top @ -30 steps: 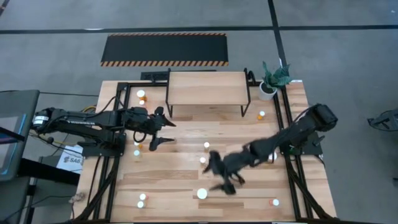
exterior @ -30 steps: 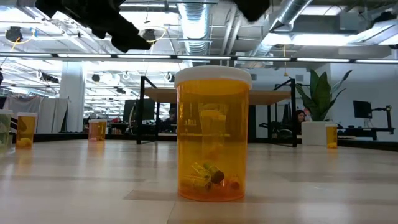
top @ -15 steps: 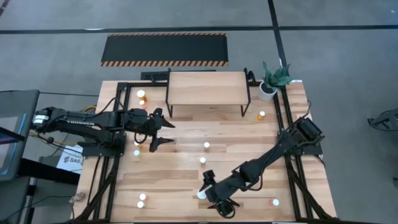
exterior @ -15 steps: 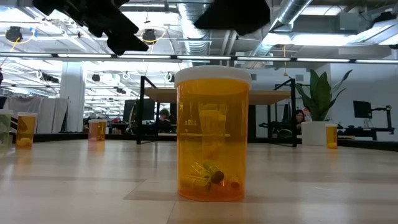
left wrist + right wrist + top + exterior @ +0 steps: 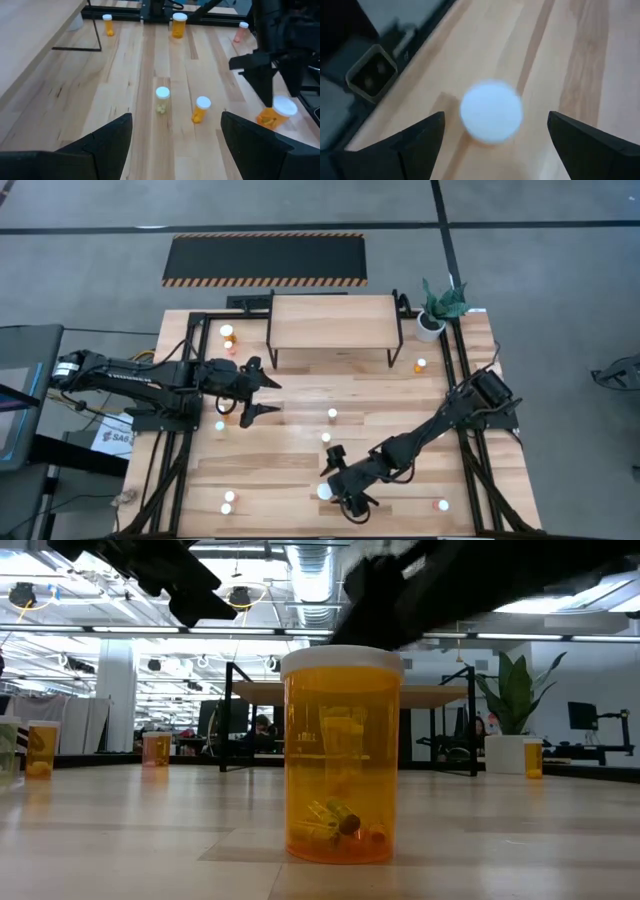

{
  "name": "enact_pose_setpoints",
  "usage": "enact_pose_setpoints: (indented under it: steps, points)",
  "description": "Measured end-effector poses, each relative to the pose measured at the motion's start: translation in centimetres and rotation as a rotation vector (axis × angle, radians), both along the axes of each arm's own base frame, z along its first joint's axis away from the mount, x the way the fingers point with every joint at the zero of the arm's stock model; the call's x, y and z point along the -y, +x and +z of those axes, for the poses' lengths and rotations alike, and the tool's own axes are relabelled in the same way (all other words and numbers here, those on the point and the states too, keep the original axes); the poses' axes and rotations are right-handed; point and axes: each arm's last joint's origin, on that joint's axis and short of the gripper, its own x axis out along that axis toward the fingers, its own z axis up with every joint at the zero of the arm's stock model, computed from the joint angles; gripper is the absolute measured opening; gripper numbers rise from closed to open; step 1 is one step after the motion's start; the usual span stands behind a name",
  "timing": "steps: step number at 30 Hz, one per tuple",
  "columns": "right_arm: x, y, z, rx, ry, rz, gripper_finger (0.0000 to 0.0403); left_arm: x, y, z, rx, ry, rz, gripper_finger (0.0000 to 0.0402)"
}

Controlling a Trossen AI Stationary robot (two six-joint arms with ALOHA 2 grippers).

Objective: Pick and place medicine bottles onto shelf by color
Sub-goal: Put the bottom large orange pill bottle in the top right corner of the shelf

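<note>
We see the right gripper spread wide above the large orange bottle, whose white cap sits between its fingers. The bottle stands upright, axis vertical, near the table's front edge, far from the shelf. The left gripper, also spread, waits well apart, nearer the shelf.

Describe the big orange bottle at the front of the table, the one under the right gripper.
The big orange bottle is a clear amber plastic cylinder with a white round cap, standing upright on the plank tabletop near its front edge. A few small capsules lie at its bottom. From above only its white cap shows. The right gripper hangs over it, fingers open to either side of the cap, not touching.
</note>
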Motion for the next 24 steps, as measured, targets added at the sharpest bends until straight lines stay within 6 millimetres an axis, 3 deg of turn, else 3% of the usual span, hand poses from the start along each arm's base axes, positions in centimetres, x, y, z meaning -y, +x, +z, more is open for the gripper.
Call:
enact_pose_setpoints:
  steps: [8,24]
  points:
    - [-0.7,0.2,-0.7,0.025,0.008,0.014,0.0372,0.0,0.0,0.0,0.000,0.002,0.002,0.0292]
    - [0.2,0.9,-2.1,-0.019,0.009,-0.012,0.0372,0.0,0.0,0.0,0.000,0.028,-0.011,0.0292]
